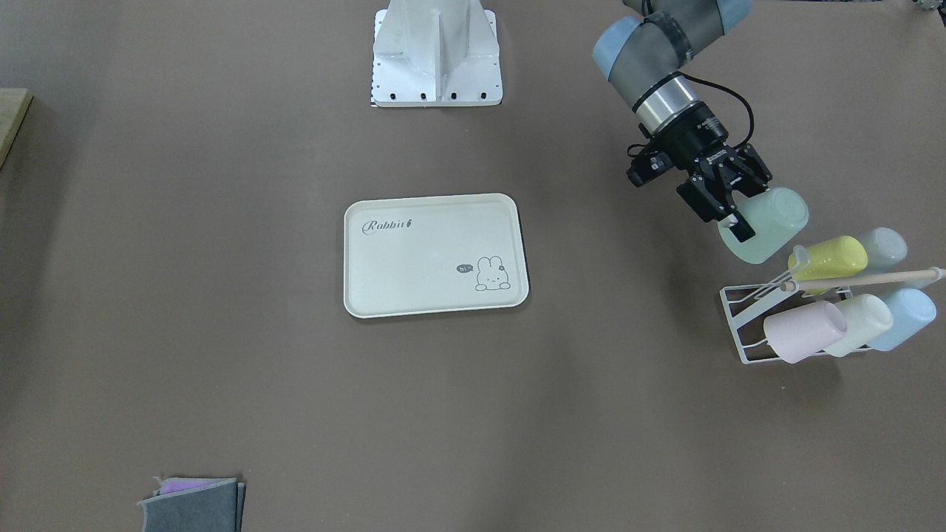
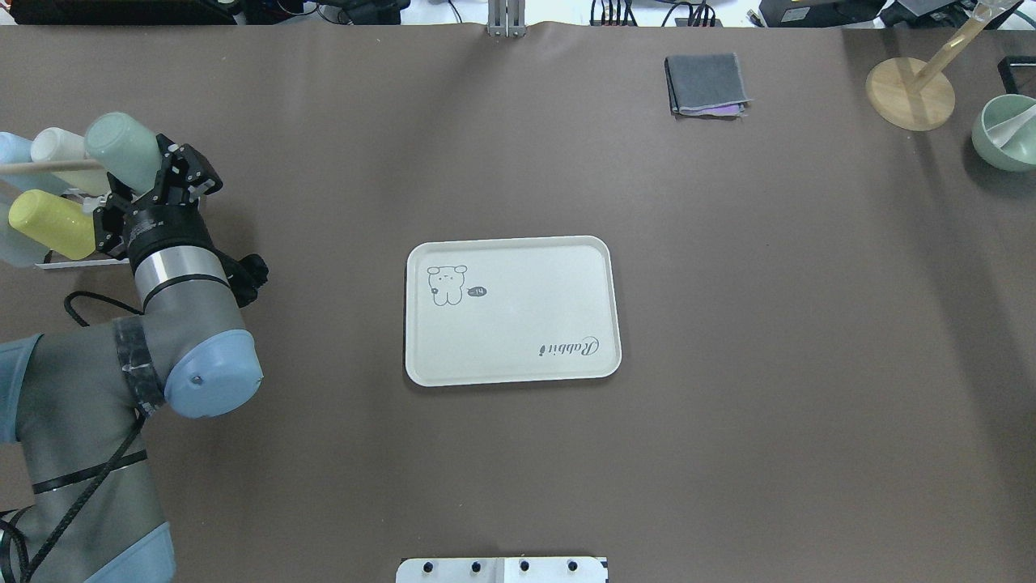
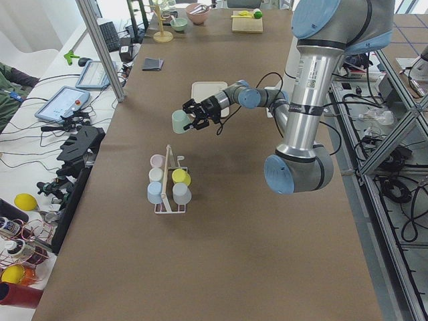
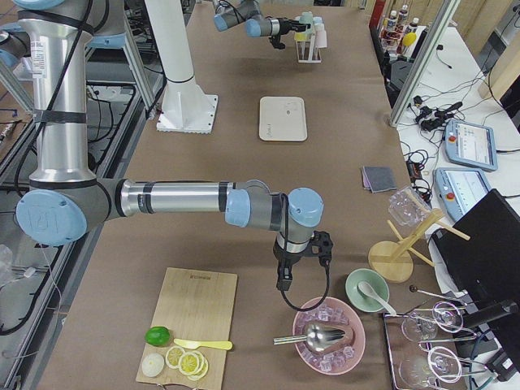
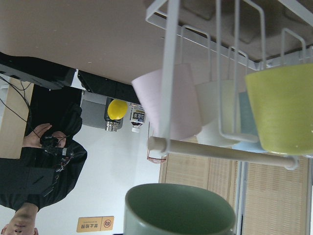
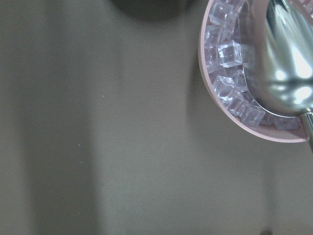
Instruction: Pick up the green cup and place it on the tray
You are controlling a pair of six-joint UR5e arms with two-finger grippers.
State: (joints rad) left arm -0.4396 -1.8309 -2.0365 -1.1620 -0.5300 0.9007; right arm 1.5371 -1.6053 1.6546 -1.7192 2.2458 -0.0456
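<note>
The mint-green plastic tumbler [image 1: 768,225] is off the table, in the air just beside the white wire cup rack [image 1: 743,325]. It is pinched at its rim by the left gripper [image 1: 735,214], whose jaws are still fairly wide apart on the cup wall. The cup hangs upside down, closer to standing than lying. Its open mouth faces down toward the table, as the left wrist view shows, and its closed base points up. It looks clear of the rack's wooden bar [image 1: 865,279] and of the yellow cup [image 1: 831,258] nearest it, though only narrowly.

The relation that matters is sideways. The flat cream rectangular tray with the rabbit drawing [image 2: 526,324] lies well apart from the cup, at the middle of the table and to the robot's right of the gripper. Bare brown table [image 2: 324,243] lies between them. I judge that the carry runs along the table toward the centre. The cup also has to be turned over from upside down to upright before it can be set down on its base.

The left arm is much the nearer to both cup and tray. The right gripper [image 4: 296,272] hangs at the far end of the table by a pink bowl of ice cubes [image 6: 230,105], and its jaws are open.
</note>
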